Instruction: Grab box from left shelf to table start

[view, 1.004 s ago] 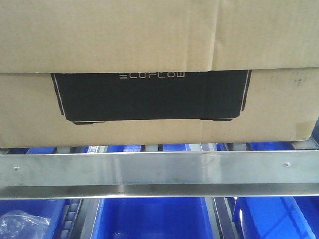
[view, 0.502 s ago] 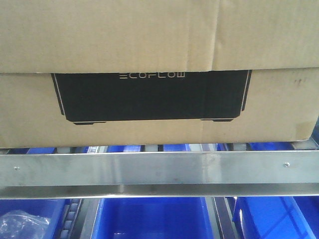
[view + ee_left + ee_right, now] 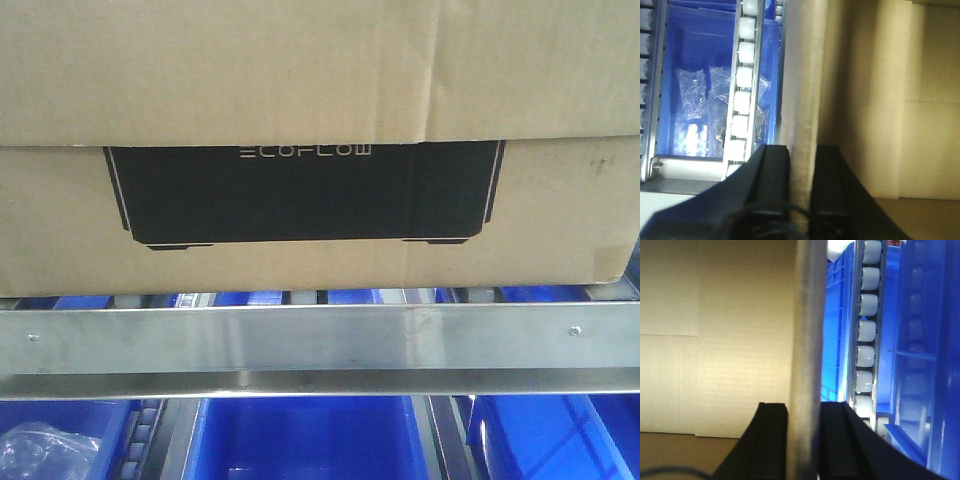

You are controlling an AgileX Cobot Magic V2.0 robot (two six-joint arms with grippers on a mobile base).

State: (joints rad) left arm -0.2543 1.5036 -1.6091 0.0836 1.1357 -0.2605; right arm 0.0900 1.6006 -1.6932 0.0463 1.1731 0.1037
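Nothing's budged in the last second: the box (image 3: pixel 300 90) sits on the left shelf (image 3: pixel 300 340), same as before. Our left gripper (image 3: pixel 801 152) and right gripper (image 3: pixel 804 407) are each clamped on one of its side walls, so we reckon the lift hasn't started yet.

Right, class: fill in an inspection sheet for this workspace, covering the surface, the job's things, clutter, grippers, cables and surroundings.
Surface: table not in view; white roller tracks carry the load.
Job's things: box sits on the left shelf, above its steel rail, not yet lifted.
Clutter: plastic bag inside one of the blue bins.
Grippers: left gripper and right gripper each have jaws either side of a box wall, which fills the gap.
Cables: thin dark cable low in the right wrist view.
Surroundings: blue bins beneath the shelf.
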